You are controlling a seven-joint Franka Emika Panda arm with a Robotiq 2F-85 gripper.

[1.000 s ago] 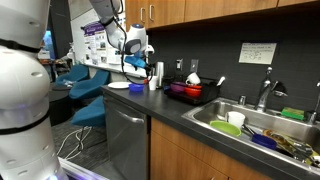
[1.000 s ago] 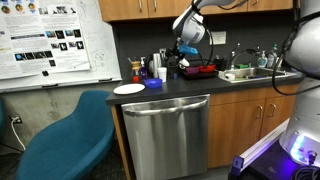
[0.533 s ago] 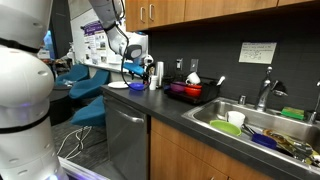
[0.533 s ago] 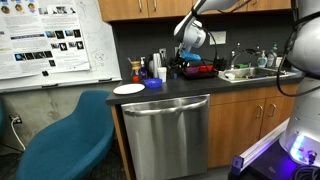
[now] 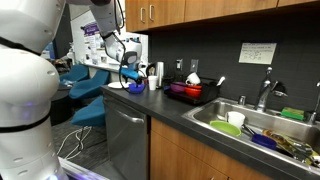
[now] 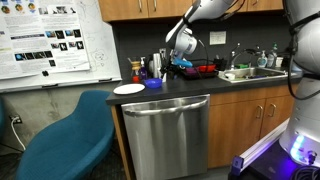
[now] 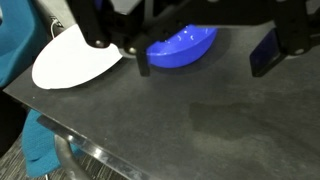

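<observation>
Bowl (image 7: 180, 48), blue, lies just below wide-open, empty tool (image 7: 204, 66), offset left toward white plate (image 7: 72, 60) on worktop (image 7: 200, 125).

Bare countertop (image 7: 220, 115) lay open toward the front edge. Farther back, the blue bowl (image 7: 180, 47) and white plate (image 7: 75, 58) sat near each other, and cups (image 6: 160, 72) crowded behind them in an exterior view.
</observation>
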